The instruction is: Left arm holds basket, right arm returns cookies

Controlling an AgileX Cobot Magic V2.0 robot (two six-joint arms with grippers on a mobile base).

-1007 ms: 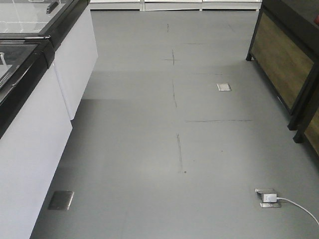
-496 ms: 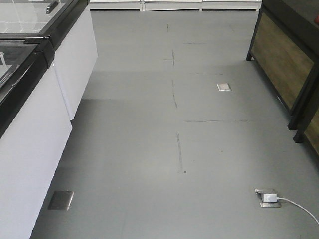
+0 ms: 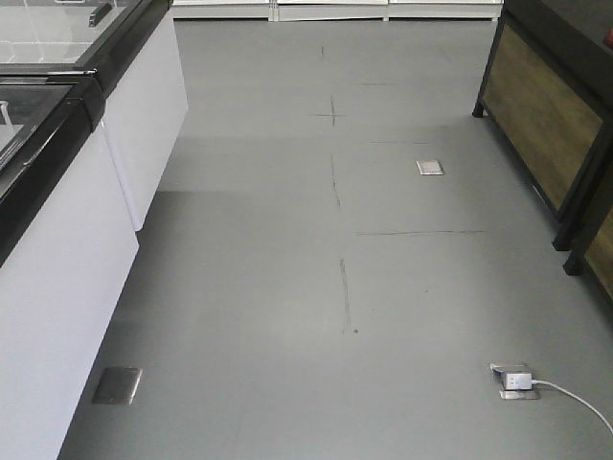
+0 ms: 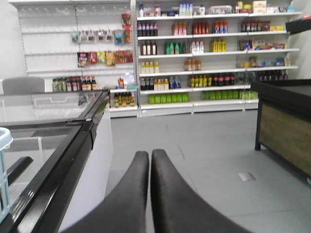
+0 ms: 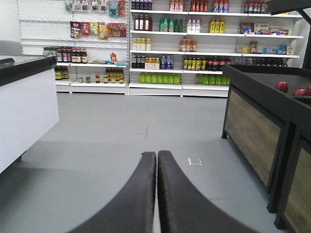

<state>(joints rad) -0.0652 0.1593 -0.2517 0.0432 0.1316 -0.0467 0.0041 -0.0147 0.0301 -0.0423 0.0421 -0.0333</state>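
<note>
Left wrist-mounted view showed the left hand (image 4: pixel 150 158) closed and empty, the basket (image 4: pixel 3 138) unheld at left by the freezer (image 4: pixel 73 145); the right hand (image 5: pixel 157 158) closed empty too, cookies unseen, so the task looked unstarted.

Three views, one aisle.
Front camera tilts down at floor (image 3: pixel 287 287); wrist cameras look level over left gripper (image 4: pixel 150 155), right gripper (image 5: pixel 157 156) toward shelves (image 4: pixel 194 53); all share freezer (image 3: pixel 57 249).
</note>
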